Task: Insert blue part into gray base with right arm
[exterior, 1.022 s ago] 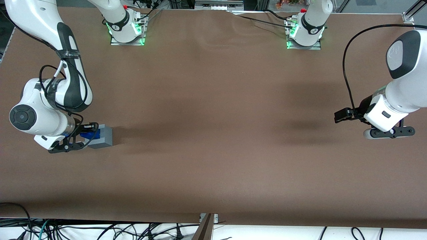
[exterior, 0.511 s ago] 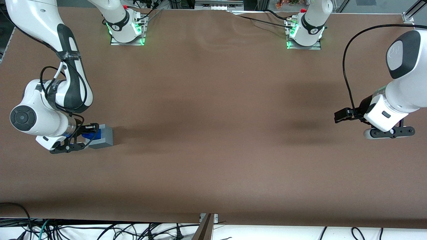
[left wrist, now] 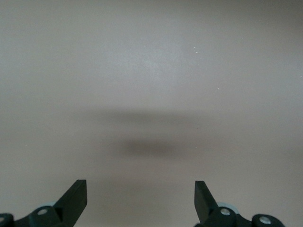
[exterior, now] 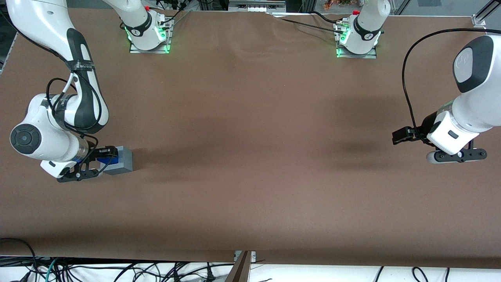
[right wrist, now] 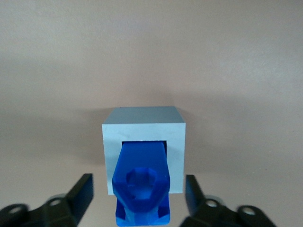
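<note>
The gray base [exterior: 120, 160] stands on the brown table toward the working arm's end. In the right wrist view it [right wrist: 142, 124] is a light-gray cube with a square recess. The blue part [right wrist: 141, 165] sits with one end in that recess and the rest sticks out toward the camera, its hollow notched end showing. In the front view only a sliver of the blue part [exterior: 105, 159] shows beside the base. The right arm's gripper [right wrist: 138, 178] is open, with its black fingers [right wrist: 80, 191] on either side of the blue part and a gap between each finger and it. It also shows in the front view [exterior: 98, 156].
The brown table cover [exterior: 250, 156] stretches out around the base. Two arm mounts with green lights [exterior: 148, 37] stand at the table's edge farthest from the front camera. Cables hang below the near edge [exterior: 117, 270].
The right arm's wrist has stayed in nearly the same place beside the gray base. Less of the blue part shows in the front view. The base has not moved.
</note>
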You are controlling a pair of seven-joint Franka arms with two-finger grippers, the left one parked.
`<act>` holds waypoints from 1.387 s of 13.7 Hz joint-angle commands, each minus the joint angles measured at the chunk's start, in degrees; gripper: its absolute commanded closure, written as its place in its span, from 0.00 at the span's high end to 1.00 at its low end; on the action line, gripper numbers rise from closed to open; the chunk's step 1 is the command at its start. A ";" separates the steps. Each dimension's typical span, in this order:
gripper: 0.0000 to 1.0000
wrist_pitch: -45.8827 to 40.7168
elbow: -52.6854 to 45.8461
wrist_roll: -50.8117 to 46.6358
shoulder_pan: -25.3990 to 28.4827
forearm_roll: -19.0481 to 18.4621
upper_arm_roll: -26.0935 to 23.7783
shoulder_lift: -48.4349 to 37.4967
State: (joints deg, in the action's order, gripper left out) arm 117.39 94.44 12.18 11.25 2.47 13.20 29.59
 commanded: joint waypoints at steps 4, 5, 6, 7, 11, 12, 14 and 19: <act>0.99 -10.39 -3.19 0.57 -0.27 1.31 -0.72 -9.18; 0.99 -15.13 -6.69 -0.74 -0.01 1.23 -0.81 -10.24; 0.99 -20.57 -11.42 -1.89 0.08 1.22 -0.81 -10.34; 0.99 -26.89 -15.91 -2.59 0.08 1.22 -0.89 -10.42; 1.00 -36.36 -18.53 -4.88 -0.87 0.96 -3.59 -17.51; 1.00 -36.01 -15.89 -6.54 -4.62 0.27 -8.32 -20.68; 1.00 -33.83 -9.40 -8.74 -9.75 -4.89 -14.85 -25.43; 1.00 -19.57 6.20 -9.37 -10.11 -4.14 -11.97 -33.01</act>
State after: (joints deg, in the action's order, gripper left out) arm 95.25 96.24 2.97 2.01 -1.93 1.08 0.09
